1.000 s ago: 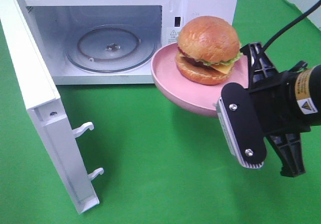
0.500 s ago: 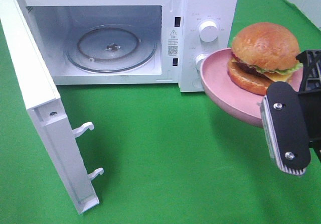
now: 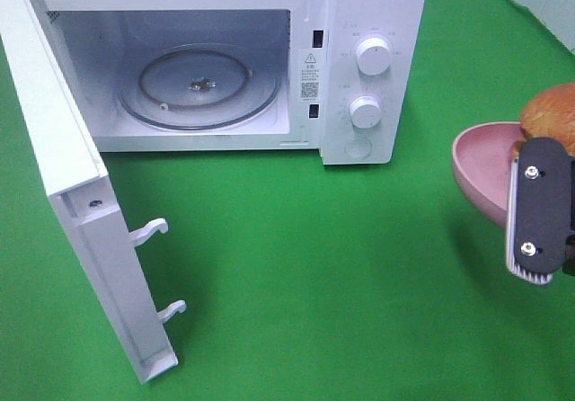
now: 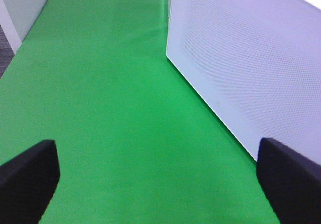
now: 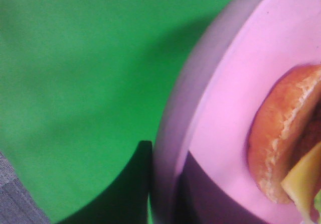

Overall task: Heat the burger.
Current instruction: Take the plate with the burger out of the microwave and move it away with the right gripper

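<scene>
- One burger (image 3: 554, 113) sits on one pink plate (image 3: 476, 163) at the right edge of the high view, well to the right of the microwave (image 3: 368, 50) and raised over the green desk (image 3: 305, 266).
- The frame edge and the gripper cut off most of the burger in the high view; only part of the bun shows there.
- The right wrist view adds the lower bun (image 5: 281, 138), a corner of yellow cheese (image 5: 303, 176) and the plate's rim (image 5: 200, 103).
- The right gripper (image 3: 537, 210) is pinched narrow on the plate's rim, one finger above it and one below.
- One white microwave stands with its door (image 3: 81, 212) swung wide; a glass turntable (image 3: 198, 84) lies inside, and two knobs (image 3: 372, 57) sit on the panel.
- The left gripper (image 4: 160, 184) appears only in its wrist view: two dark fingertips (image 4: 30, 176) spread wide, nothing between them, beside a white perforated panel (image 4: 251, 58).
</scene>
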